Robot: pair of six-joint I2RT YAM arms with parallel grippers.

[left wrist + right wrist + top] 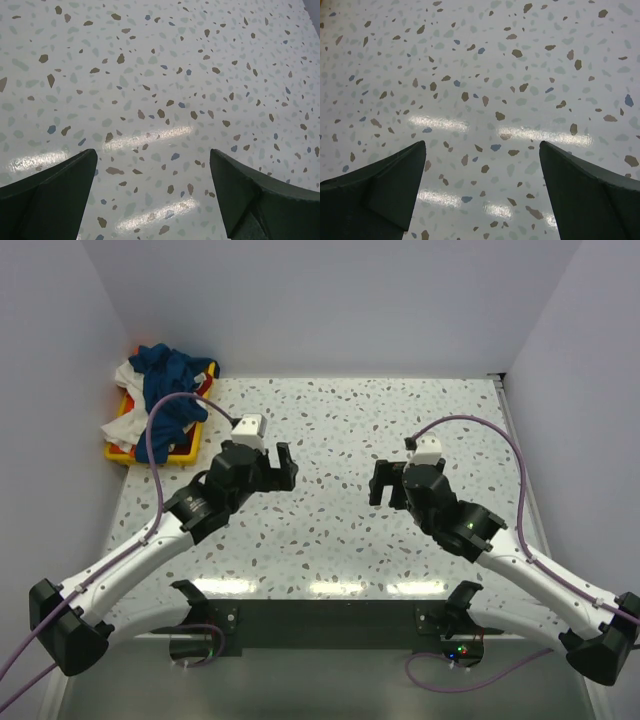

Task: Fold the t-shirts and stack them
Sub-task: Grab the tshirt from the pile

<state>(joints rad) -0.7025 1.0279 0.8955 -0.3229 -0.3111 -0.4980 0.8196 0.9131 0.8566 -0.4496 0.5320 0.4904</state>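
The t-shirts lie crumpled in a heap at the far left of the top view: a dark navy one [172, 368] on top, a white one [128, 420] below it, with a bit of orange-red at the heap's far edge. My left gripper [277, 466] is open and empty over the bare table, to the right of the heap. My right gripper [384, 483] is open and empty over the table's middle right. Both wrist views show only speckled tabletop between open fingers [55, 192] [375, 187]. No shirt shows in either wrist view.
A yellow plastic tray [185, 448] holds the shirt heap at the table's far left corner. White walls close in the table on the left, back and right. The speckled tabletop [340, 420] spreads between and beyond the arms.
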